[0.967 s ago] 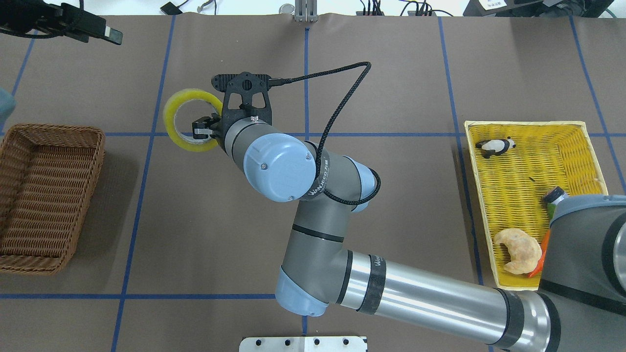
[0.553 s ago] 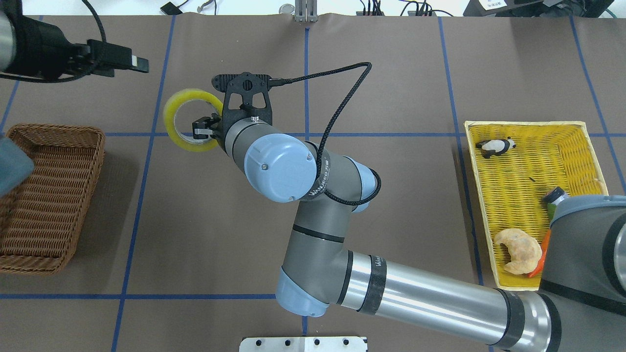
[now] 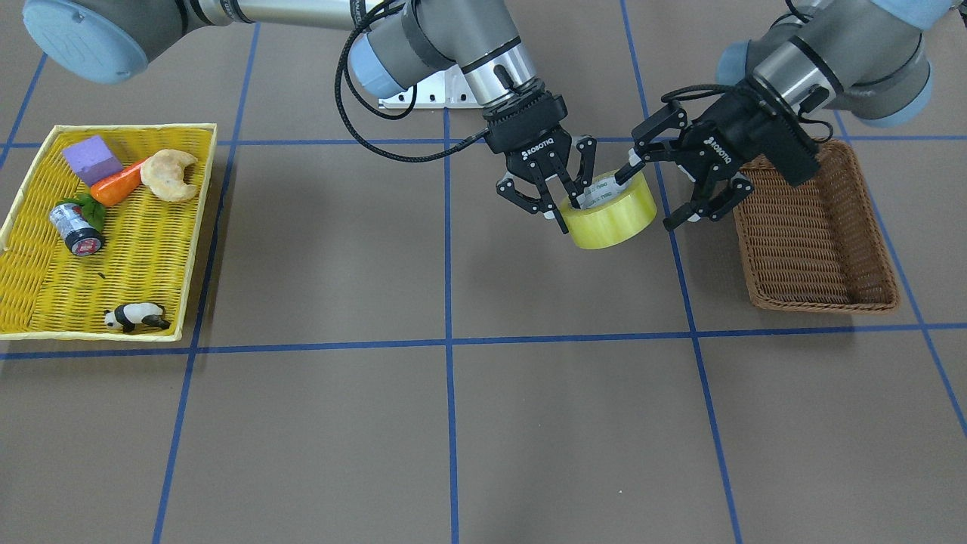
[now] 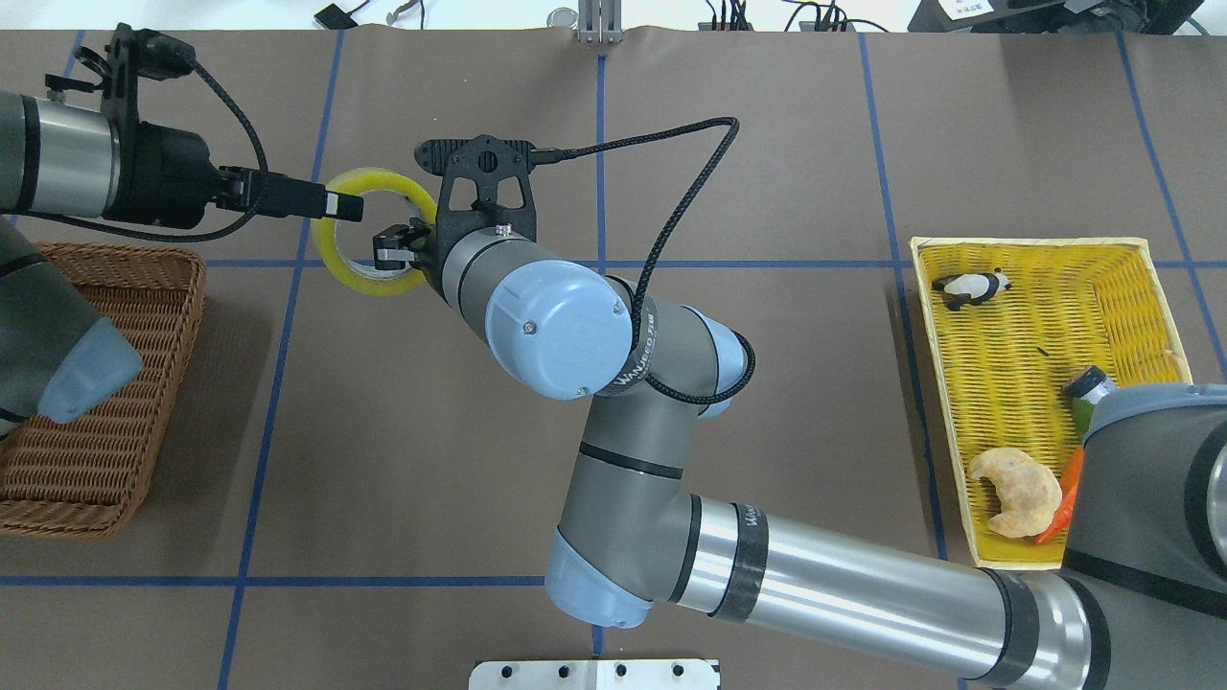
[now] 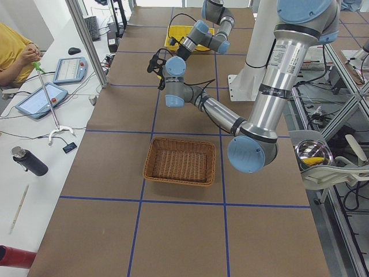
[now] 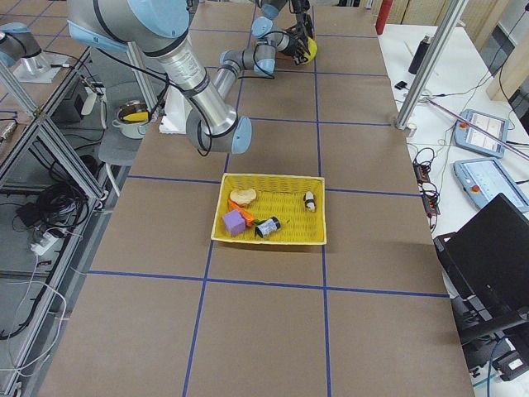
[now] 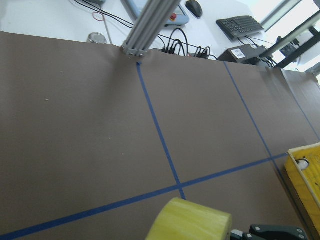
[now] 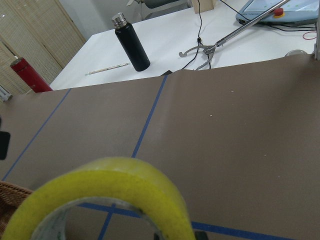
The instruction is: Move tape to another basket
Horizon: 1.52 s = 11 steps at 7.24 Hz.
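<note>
Left end effector (image 3: 647, 201), agape, newly at core-up tape (image 3: 613, 217) in right end effector's (image 3: 572, 211) grip

Between the tape (image 3: 610, 215) and the basket (image 3: 823, 304) at the table's (image 3: 529, 423) left end, the left gripper (image 3: 651, 198) bars the way, fingers (image 3: 675, 220) spread just beside the tape. The left arm (image 3: 831, 53) overhangs the basket's robot-side rim. The right gripper (image 3: 573, 211) blocks the tape's opposite side. Bare table stretches toward the far edge.

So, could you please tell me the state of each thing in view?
Translucent yellow-green packing tape roll: gripped by its wall.
Right tool: shut on the roll's wall.
Left tool: open, at the roll.
Dark-brown woven wicker basket: empty.
Bright yellow woven basket: holds small items.
</note>
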### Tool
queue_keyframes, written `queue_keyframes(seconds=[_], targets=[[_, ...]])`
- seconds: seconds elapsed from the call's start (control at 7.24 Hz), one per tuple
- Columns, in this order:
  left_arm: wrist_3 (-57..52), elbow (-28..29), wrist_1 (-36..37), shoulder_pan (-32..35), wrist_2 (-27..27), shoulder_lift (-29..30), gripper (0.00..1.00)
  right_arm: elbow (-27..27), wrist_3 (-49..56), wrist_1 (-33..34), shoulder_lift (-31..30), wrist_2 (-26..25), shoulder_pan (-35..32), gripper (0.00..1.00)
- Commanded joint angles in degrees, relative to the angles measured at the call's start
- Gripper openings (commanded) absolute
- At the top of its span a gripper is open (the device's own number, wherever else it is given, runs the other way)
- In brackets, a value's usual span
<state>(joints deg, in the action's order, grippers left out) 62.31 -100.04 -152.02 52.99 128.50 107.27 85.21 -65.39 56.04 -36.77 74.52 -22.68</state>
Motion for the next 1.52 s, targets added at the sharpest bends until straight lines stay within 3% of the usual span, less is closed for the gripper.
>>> queue_keyframes(seconds=[0.0,0.28,0.41,0.55,0.69,0.83,0.97,1.38], targets=[[-0.69,2.74,-3.28,-0.08,3.24,1.01,0.98,1.37,0.35,-0.06,-0.67,0.1,0.0,0.0],[-0.52,2.57,-3.28,-0.08,4.99,1.88,0.97,1.37,0.35,-0.06,-0.67,0.1,0.0,0.0],[-0.26,2.48,-3.37,-0.08,5.96,2.41,0.86,1.37,0.35,-0.06,-0.75,0.1,0.0,0.0],[-0.52,2.48,-3.37,-0.08,6.06,2.5,0.48,1.37,0.26,-0.06,-0.75,0.1,0.0,0.0],[-0.52,2.39,-3.54,-0.08,6.06,2.42,0.0,1.37,0.0,-0.14,-0.84,0.19,0.0,0.24],[-0.52,2.31,-3.54,-0.08,6.06,2.5,0.0,1.37,-0.09,-0.06,-0.84,0.19,0.0,0.76],[-0.52,2.31,-3.54,-0.08,6.06,2.5,0.0,1.71,-0.09,-0.67,-1.71,0.01,0.17,1.0],[-0.26,2.66,-3.46,0.01,5.88,2.42,0.0,6.87,0.26,-4.63,-5.75,0.36,0.35,1.0]])
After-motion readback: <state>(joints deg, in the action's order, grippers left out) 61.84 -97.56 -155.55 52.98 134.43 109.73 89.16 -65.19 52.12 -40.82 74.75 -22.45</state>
